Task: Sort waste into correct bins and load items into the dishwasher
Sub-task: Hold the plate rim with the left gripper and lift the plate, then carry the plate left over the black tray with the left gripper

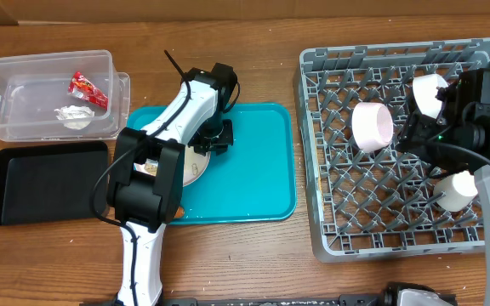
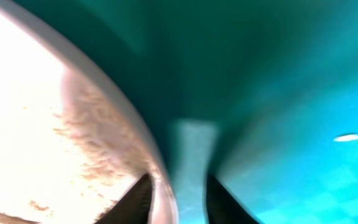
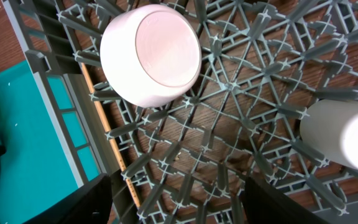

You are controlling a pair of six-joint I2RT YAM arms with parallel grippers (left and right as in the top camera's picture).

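Straddling the plate [image 2: 23, 93] rim on the teal tray [image 1: 262, 170], left of the rack [image 1: 310, 170].
Your left gripper [image 2: 178, 177] flanks that rim, but you cannot tell if it pinches; your right gripper [image 3: 178, 183] hangs spread, empty, over the rack.

Your overhead camera looks straight down from well above and takes in the whole worktop [image 1: 253, 255], with the teal tray [image 1: 262, 161] at left of centre and the rack [image 1: 310, 170] at right. Your left wrist camera sits very close over the plate [image 2: 36, 124] rim on the teal tray. It is blurred, so it probably faces steeply down. Your right wrist camera looks down into the rack from near, showing a bowl [image 3: 151, 53] and a strip of tray, both shared with overhead.
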